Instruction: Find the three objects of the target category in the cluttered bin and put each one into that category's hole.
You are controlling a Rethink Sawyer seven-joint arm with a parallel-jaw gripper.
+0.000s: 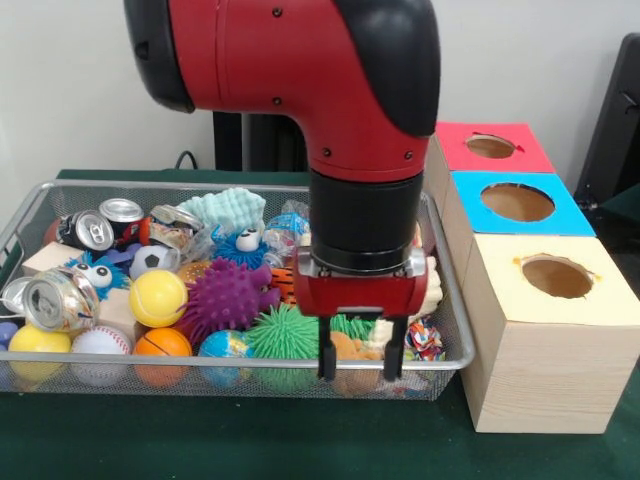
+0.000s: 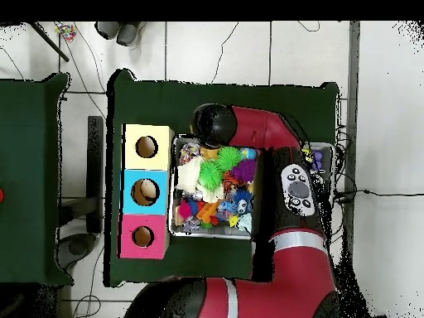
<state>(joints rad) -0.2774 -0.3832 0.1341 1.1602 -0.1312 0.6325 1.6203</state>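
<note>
The bin (image 1: 150,385) is a wide silver wire-mesh basket full of toys, and it also shows in the overhead view (image 2: 211,234). In it are crushed drink cans (image 1: 60,300), a yellow tennis ball (image 1: 158,297), a baseball (image 1: 100,343), a small basketball (image 1: 162,343), a purple spiky ball (image 1: 228,295), a green spiky ball (image 1: 283,332) and a blue furry toy with eyes (image 1: 240,243). My gripper (image 1: 360,358) hangs over the bin's front right corner, open, its fingers (image 1: 327,360) straddling an orange-brown soft toy (image 1: 352,347). In the overhead view the arm hides the gripper.
Three wooden boxes stand in a row beside the bin, each with a round hole on top: red (image 1: 530,155), blue (image 1: 570,215) and yellow (image 1: 600,300). They also show in the overhead view, yellow (image 2: 132,137), blue (image 2: 131,178) and red (image 2: 128,225). The table has a dark green cover (image 1: 250,440).
</note>
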